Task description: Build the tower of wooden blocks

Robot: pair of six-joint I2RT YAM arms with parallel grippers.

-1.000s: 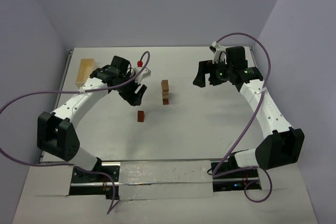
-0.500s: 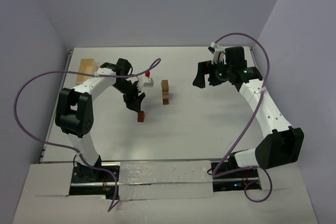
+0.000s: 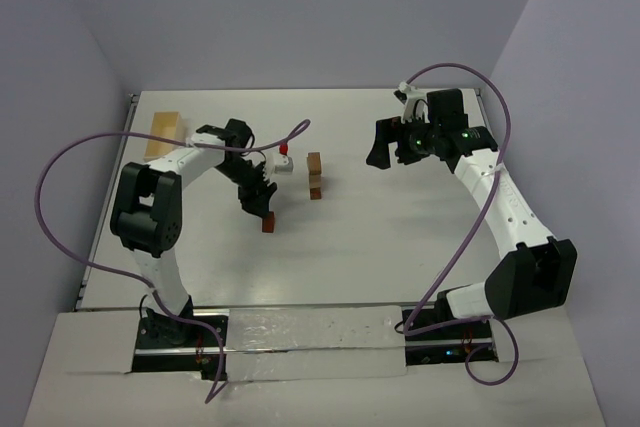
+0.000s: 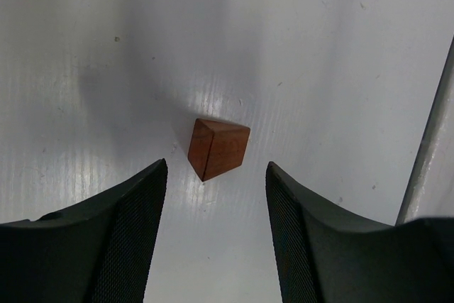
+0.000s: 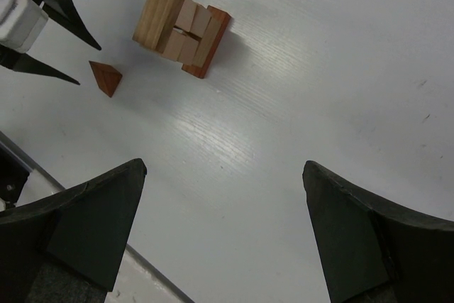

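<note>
Block (image 4: 218, 148), reddish-brown, lay loose on the desk (image 4: 340, 47) at centre frame in the left wrist view, at the mouth of the gap between the jaws of the left hand (image 3: 260, 205), untouched. Over the last second that hand had descended over it and narrowed. It stood partly open, gripping nothing, so a pickup appeared imminent. Tower (image 3: 315, 176) stood to the upper right. The right hand (image 3: 388, 152) hung wide open, empty.

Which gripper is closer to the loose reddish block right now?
Left. The left gripper hangs just above the loose block, jaws open; the right gripper sits beyond the tower, far off.
</note>
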